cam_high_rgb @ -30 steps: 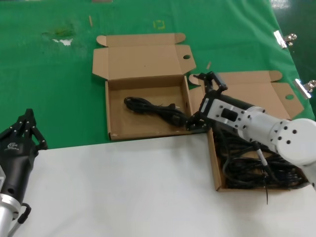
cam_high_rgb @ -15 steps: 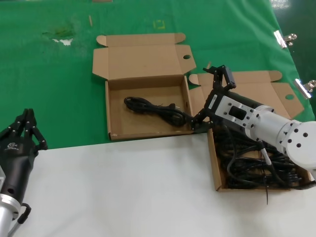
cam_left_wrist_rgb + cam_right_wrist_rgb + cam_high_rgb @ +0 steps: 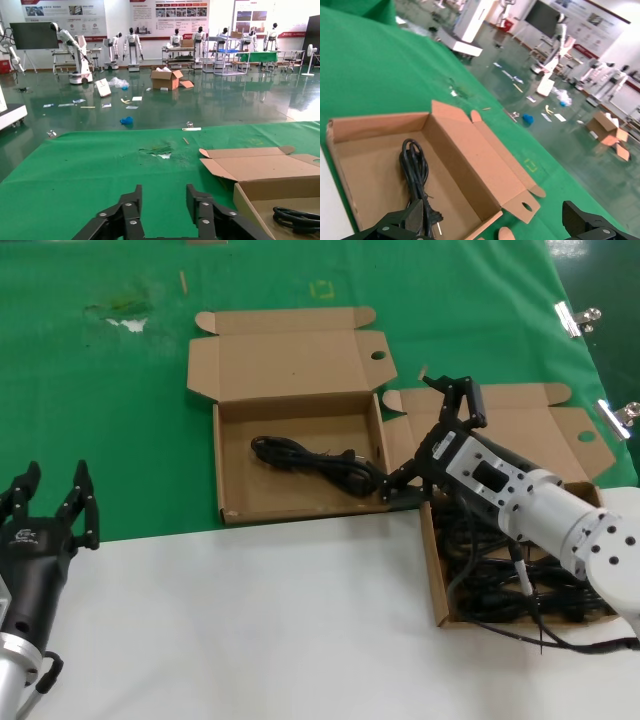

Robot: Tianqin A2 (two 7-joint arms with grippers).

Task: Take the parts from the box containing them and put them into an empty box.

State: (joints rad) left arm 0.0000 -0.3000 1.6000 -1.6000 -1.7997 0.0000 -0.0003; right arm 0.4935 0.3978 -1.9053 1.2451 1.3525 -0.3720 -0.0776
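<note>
One coiled black power cord [image 3: 318, 462] lies in the left cardboard box [image 3: 290, 360], the emptier of the two, also seen in the right wrist view as cord [image 3: 415, 167] in box [image 3: 470, 145]. The right box [image 3: 520, 410] holds a tangled pile of several cords [image 3: 500, 580]. My right gripper [image 3: 432, 440] hovers open over the gap between the boxes, holding nothing; one finger [image 3: 398, 480] is near the cord's plug end. In its own view the right gripper [image 3: 495, 216] is spread wide. My left gripper [image 3: 52, 502] [image 3: 164, 197] waits open at the near left.
A green cloth [image 3: 100, 410] covers the table behind a white surface [image 3: 300, 630] in front. Metal binder clips [image 3: 575, 318] lie at the far right edge. A scuffed patch [image 3: 125, 312] marks the cloth at the far left.
My right gripper has drawn back to the right, away from the cord in the left box, and risen a little. The left gripper's fingers have spread open.
</note>
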